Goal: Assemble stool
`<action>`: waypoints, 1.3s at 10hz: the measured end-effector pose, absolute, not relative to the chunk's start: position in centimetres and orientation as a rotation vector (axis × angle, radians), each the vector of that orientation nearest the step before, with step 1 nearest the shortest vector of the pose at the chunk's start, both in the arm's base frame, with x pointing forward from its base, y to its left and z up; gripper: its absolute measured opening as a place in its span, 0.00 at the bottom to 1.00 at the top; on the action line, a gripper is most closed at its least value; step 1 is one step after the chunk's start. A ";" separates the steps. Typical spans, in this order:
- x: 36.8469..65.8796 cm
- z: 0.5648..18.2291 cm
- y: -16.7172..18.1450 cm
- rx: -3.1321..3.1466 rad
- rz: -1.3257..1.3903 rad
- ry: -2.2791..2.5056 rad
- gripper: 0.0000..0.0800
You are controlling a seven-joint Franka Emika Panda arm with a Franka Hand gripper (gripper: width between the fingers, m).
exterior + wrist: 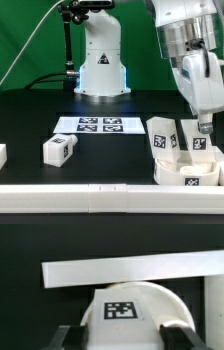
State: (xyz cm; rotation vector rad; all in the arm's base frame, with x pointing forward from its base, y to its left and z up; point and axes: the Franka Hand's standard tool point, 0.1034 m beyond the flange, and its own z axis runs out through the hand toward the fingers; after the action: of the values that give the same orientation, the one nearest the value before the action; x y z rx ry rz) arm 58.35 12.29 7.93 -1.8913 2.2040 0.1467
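Note:
The stool's round white seat (176,172) lies at the exterior view's lower right, against the front bar. Two white tagged legs stand upright on it, one (160,137) towards the exterior view's left and one (197,145) under my gripper (205,128). A third leg (58,150) lies loose on the black table at the exterior view's left. In the wrist view the tagged leg (122,308) fills the space between my dark fingers (70,338), and both touch its sides. The gripper (123,338) is shut on this leg. The leg's base and its joint with the seat are hidden.
The marker board (100,125) lies flat at mid-table. A long white bar (80,190) edges the table's front; a white bar (130,272) also crosses the wrist view beyond the leg. Another white part (2,155) shows at the exterior view's left edge. The robot base (102,65) stands behind.

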 end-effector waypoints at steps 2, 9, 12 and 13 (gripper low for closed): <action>58.4 7.9 12.3 -1.904 0.145 2.192 0.67; 58.7 10.0 12.9 -2.043 0.164 2.042 0.81; 58.6 10.4 13.2 -2.406 0.153 1.653 0.81; 59.0 10.9 13.6 -2.520 0.137 1.497 0.81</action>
State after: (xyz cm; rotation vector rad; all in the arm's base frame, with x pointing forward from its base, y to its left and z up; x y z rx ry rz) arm 58.97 13.55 10.91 -2.5196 1.4973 0.1374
